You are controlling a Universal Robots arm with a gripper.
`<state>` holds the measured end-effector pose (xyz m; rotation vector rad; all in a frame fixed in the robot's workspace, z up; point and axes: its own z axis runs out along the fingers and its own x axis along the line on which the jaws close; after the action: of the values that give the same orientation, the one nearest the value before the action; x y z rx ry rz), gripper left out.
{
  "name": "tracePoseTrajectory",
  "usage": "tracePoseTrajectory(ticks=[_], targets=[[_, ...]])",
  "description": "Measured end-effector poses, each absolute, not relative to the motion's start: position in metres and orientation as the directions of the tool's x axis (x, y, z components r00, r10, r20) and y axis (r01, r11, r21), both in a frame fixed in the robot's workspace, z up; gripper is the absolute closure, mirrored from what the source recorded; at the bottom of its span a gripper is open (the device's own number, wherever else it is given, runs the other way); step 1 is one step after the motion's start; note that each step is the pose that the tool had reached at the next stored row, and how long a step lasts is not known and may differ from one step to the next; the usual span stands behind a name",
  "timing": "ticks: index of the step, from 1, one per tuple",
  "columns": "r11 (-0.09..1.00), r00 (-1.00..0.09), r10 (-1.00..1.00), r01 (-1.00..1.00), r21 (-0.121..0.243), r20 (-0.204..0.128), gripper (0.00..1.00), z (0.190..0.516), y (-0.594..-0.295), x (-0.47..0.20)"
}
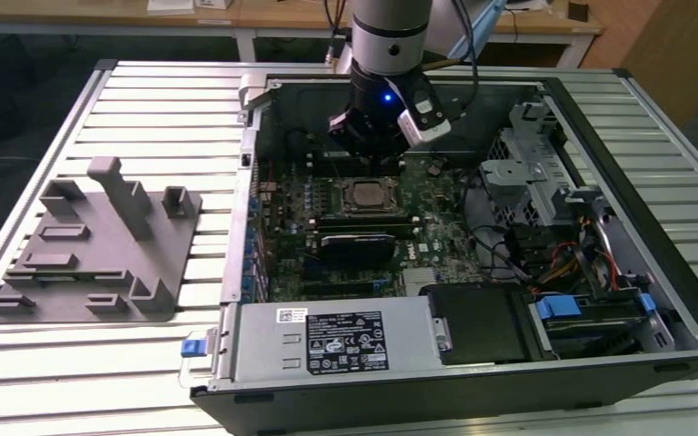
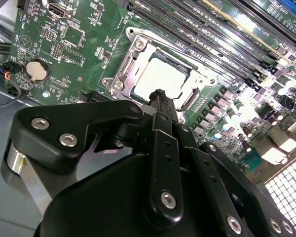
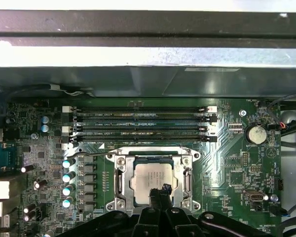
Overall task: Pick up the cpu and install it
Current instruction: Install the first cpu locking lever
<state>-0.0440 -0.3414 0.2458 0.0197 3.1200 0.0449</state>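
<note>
the small flat square cpu with its silvery-white metal top (image 3: 149,178) already lies flat inside the silvery metal socket frame (image 3: 119,181) on the green motherboard (image 3: 227,163), so the picking up looks done and the work stands at the seating stage, by my judgement. the black gripper (image 3: 163,191) hangs just above the near edge of the chip, its fingers drawn together to a narrow point with nothing between them; whether the tips touch the plate i cannot tell. whether the thin wire lever (image 3: 89,155) beside the frame is latched i cannot tell either

any further move here calls for a straight, gentle path, since the frame's raised walls stand close around the chip and a sideways nudge could shift it on its seat

around the socket: four long black memory slots (image 3: 138,123) just beyond the frame, a row of silver-topped capacitors (image 3: 67,177) to one side, and a round silver coin battery (image 3: 255,133) well apart. the dark computer case wall (image 1: 640,163) hems the arm in. in the exterior view a grey plastic fixture block (image 1: 94,245) sits on the slatted metal table (image 1: 143,100), at that view's left, well apart from the case
</note>
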Motion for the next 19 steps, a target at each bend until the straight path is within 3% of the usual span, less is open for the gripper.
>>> tracePoseTrajectory(ticks=[19], targets=[[1.0,-1.0,0.013,0.012,0.029,-0.026,0.89,0.246,-0.341,-0.086]])
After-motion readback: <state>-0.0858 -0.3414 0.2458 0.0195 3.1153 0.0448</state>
